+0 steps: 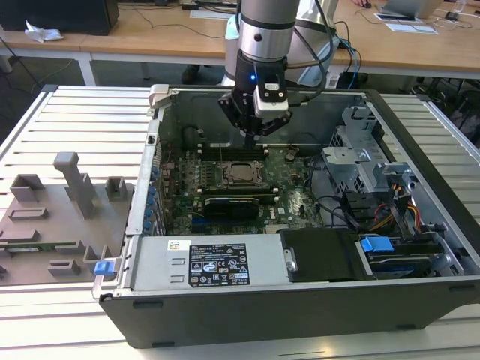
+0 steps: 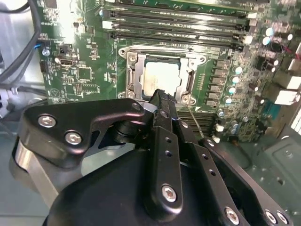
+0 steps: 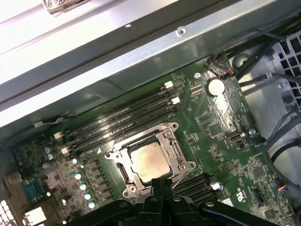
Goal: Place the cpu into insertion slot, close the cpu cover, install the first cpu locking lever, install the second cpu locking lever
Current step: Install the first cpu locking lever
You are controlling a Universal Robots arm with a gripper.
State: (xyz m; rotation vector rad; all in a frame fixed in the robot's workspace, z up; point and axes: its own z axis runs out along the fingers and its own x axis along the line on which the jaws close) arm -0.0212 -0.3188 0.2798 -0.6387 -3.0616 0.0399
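Observation:
The cpu (image 2: 162, 75) (image 3: 149, 160), a dull silver square, lies in the insertion slot (image 1: 241, 174) on the green motherboard. The cpu hides most of the slot. The cpu cover (image 2: 133, 75) (image 3: 169, 141), a silver frame, lies flat around the chip. A thin lever rod (image 2: 195, 122) runs out from the socket's corner beside my fingers. My gripper (image 1: 255, 133) (image 2: 160, 92) (image 3: 160, 181) hangs just above the socket's edge. It is shut, and I see nothing between its black fingers.
Long memory slots (image 2: 178, 23) (image 3: 122, 117) run beside the socket. A black graphics card (image 1: 229, 206), the power supply (image 1: 202, 262), a drive cage (image 1: 360, 161) and cables (image 1: 360, 214) crowd the case. A grey fixture plate (image 1: 60, 217) lies at the exterior view's left.

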